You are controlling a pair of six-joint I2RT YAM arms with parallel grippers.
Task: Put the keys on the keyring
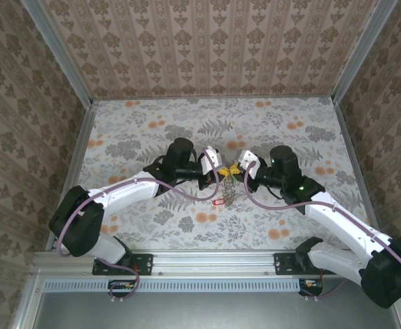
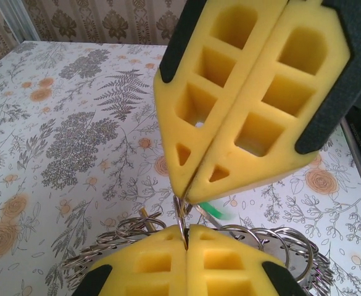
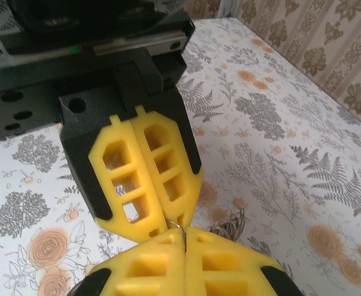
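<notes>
My two grippers meet tip to tip over the middle of the table. The left gripper [image 1: 219,168] [image 2: 187,230] is shut on a thin silvery ring of the keyring [image 2: 181,213]. Opposite it, the right gripper [image 1: 243,168] [image 3: 185,234] is shut on the same ring [image 3: 176,226]. The rest of the keyring, a chain of small metal loops [image 2: 109,239], hangs below the tips [image 1: 229,190]. A green key head [image 2: 215,211] and a brassy key [image 2: 144,217] hang among the loops. A red key [image 1: 219,201] tag lies on the table just below the chain.
The floral tabletop [image 1: 131,137] is walled on three sides by patterned panels [image 1: 207,41]. Purple cables [image 1: 186,194] loop over both forearms. A metal rail [image 1: 214,260] runs along the near edge.
</notes>
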